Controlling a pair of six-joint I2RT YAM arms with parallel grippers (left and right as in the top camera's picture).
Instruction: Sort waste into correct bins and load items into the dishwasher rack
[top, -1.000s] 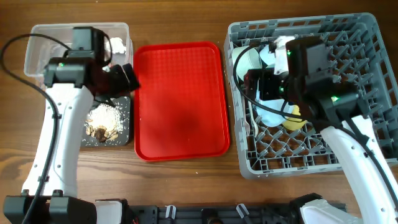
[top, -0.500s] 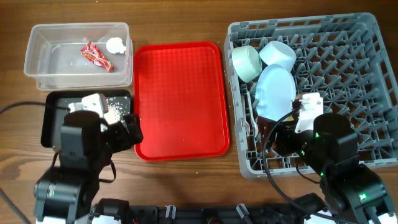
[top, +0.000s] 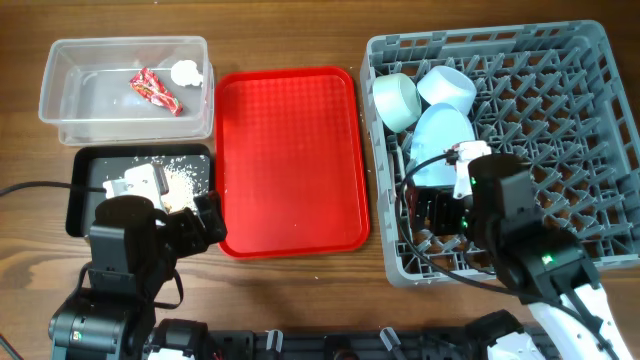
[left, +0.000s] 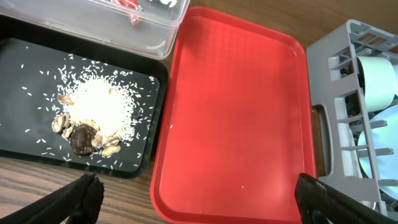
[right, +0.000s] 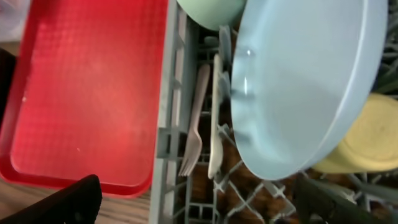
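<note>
The red snack wrapper (top: 155, 88) and the white tissue (top: 185, 71) lie in the clear container (top: 70, 115). Rice (left: 99, 106) and brown bits (left: 81, 138) lie in the black tray (left: 25, 62). In the grey rack (top: 570, 90) stand two bowls (top: 397, 100) (top: 447, 87) and the pale blue plate (right: 305, 81), with the yellow cup (right: 364, 143), fork (right: 194, 127) and knife (right: 216, 134) beside it. My left gripper (left: 199, 205) is open and empty over the black tray's right edge. My right gripper (right: 205, 208) is open and empty above the rack's front left part.
The flat red serving tray (top: 290, 160) lies between the bins and the rack, with a few rice grains on it. The left arm (top: 125, 270) hangs over the table's front edge left, and the right arm (top: 520, 240) over the rack's front.
Both arms have drawn back from the bins and the rack interior toward the table's front. In the last half second the right arm shifted back over the rack's front.
</note>
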